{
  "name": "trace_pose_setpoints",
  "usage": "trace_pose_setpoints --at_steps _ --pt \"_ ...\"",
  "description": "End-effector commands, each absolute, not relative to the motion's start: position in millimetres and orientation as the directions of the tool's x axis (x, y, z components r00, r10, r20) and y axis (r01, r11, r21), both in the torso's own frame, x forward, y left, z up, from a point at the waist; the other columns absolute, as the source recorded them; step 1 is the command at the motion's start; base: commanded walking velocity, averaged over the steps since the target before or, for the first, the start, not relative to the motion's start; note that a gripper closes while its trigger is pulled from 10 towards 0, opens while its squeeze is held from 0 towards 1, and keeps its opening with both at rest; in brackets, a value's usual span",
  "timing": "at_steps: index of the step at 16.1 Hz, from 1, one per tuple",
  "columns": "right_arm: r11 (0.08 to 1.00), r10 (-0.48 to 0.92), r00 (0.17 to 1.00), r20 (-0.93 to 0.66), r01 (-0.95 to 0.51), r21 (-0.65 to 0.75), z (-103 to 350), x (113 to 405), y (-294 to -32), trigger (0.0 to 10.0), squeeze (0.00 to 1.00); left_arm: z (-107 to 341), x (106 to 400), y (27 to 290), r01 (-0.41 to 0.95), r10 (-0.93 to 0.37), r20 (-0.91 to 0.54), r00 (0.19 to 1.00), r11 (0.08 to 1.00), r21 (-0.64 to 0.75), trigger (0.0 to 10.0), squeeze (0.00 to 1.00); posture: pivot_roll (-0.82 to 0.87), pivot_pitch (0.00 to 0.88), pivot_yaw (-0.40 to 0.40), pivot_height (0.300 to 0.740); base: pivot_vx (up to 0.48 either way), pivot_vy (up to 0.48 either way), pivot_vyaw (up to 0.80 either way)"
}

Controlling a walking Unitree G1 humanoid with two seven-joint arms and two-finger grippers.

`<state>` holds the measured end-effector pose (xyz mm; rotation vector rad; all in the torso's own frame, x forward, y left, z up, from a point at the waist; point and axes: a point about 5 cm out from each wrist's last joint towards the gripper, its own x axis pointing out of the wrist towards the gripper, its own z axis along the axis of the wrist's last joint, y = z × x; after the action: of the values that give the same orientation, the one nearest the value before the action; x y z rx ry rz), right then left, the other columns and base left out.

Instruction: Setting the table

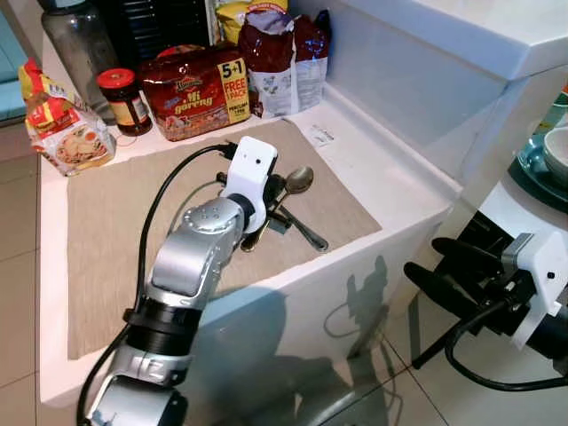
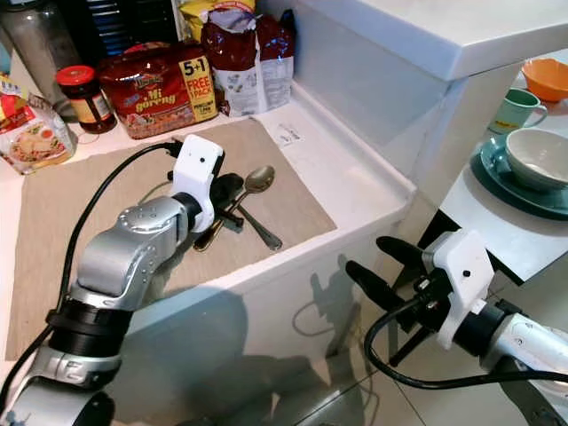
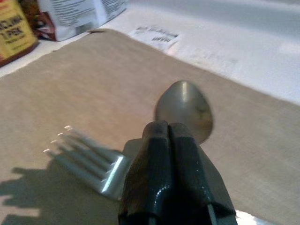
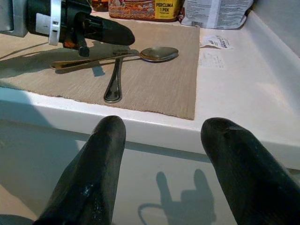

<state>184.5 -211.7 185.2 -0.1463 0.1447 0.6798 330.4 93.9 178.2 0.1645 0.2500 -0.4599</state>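
Spoon (image 1: pixel 297 180) & fork (image 3: pixel 89 159) crossed on mat (image 1: pixel 115 213), table's near edge.
Left pincer (image 3: pixel 168 133) pressed shut over spoon neck; right pincer (image 4: pixel 164 136) wide, idle. Cutlery light, stiff, slick: grip mid-handle.

White table (image 1: pixel 390 191) with a low rim, set against a tall white block (image 1: pixel 461 62). Tan mat (image 1: pixel 115 222) laid flat on top. Food bags (image 1: pixel 280 58), a red noodle pack (image 1: pixel 191 89) and a jar (image 1: pixel 124 99) lined up at the back edge. Pale shiny floor tiles (image 2: pixel 293 390) below, with dark shadows. Off to the right, a second white top (image 2: pixel 497 226) with bowls on a blue plate (image 2: pixel 519 182).
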Motion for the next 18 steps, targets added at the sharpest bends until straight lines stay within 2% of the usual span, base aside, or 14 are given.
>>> trace_pose_setpoints --at_steps 1,2,3,13,18 --pt "0.766 0.617 0.767 -0.174 -0.636 -0.088 184 186 -212 10.0 0.0 178 324 94 0.483 -0.421 -0.291 0.859 0.854 0.192 10.0 0.29 -0.05 0.0 0.018 0.74 0.0 0.0 0.0" --pt "0.766 0.617 0.767 -0.174 -0.637 -0.089 184 185 -212 10.0 0.0 178 321 92 0.502 -0.44 -0.295 0.848 0.845 0.183 10.0 0.91 -0.05 0.0 0.021 0.74 0.0 0.0 0.0" --pt "0.767 0.616 0.768 -0.175 -0.635 -0.089 184 185 -212 10.0 0.0 178 317 90 0.528 -0.467 -0.306 0.829 0.834 0.158 10.0 1.0 -0.05 0.0 0.024 0.74 0.0 0.0 0.0" --pt "0.778 0.602 0.778 -0.181 -0.622 -0.087 183 178 -211 10.0 0.0 186 323 79 0.549 -0.502 -0.308 0.808 0.831 0.087 10.0 1.0 -0.08 0.0 0.052 0.74 0.0 0.0 0.0" --pt "0.782 0.595 0.781 -0.189 -0.617 -0.088 182 177 -212 10.0 0.0 185 330 80 0.527 -0.461 -0.383 0.801 0.846 0.082 10.0 1.0 -0.08 0.0 0.055 0.74 0.0 0.0 0.0"
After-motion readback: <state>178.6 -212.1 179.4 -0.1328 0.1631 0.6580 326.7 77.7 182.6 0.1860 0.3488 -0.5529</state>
